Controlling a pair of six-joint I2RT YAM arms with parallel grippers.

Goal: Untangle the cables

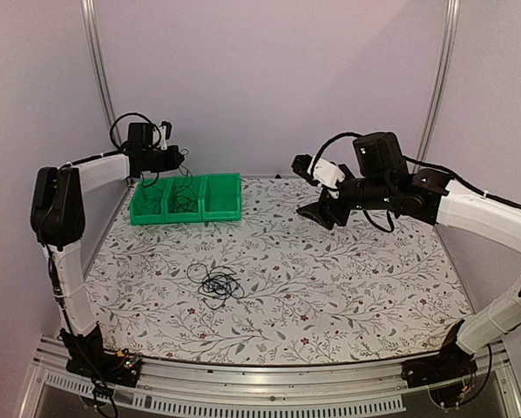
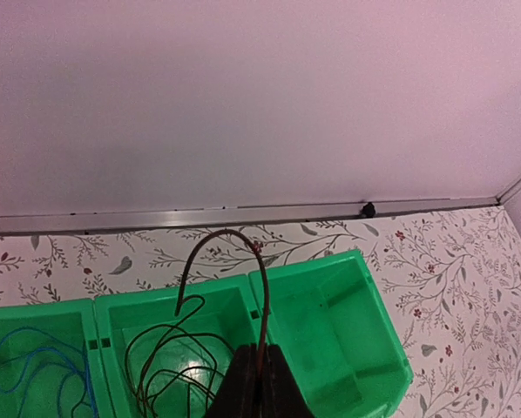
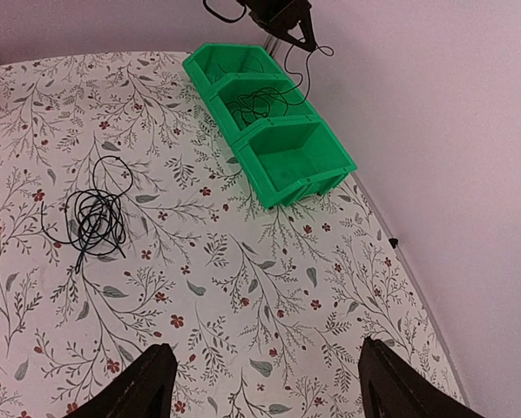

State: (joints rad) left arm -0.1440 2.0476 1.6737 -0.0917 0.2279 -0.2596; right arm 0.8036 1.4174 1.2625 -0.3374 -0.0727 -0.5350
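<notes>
The left end effector (image 2: 260, 383) is clamped shut on one thin dark cable (image 2: 226, 231). The cable arches up and drops into the middle compartment of the green bin (image 2: 382, 340). The fingers are cut off by the bottom edge of the wrist view. A blue cable (image 2: 34, 366) lies in the neighbouring compartment, partly cropped. The other cables (image 1: 217, 283) sit tangled on the table (image 1: 348, 296), well apart from the bin, and their plugs are too small to make out. The right end effector (image 3: 269, 387) hangs wide open, holding nothing.
</notes>
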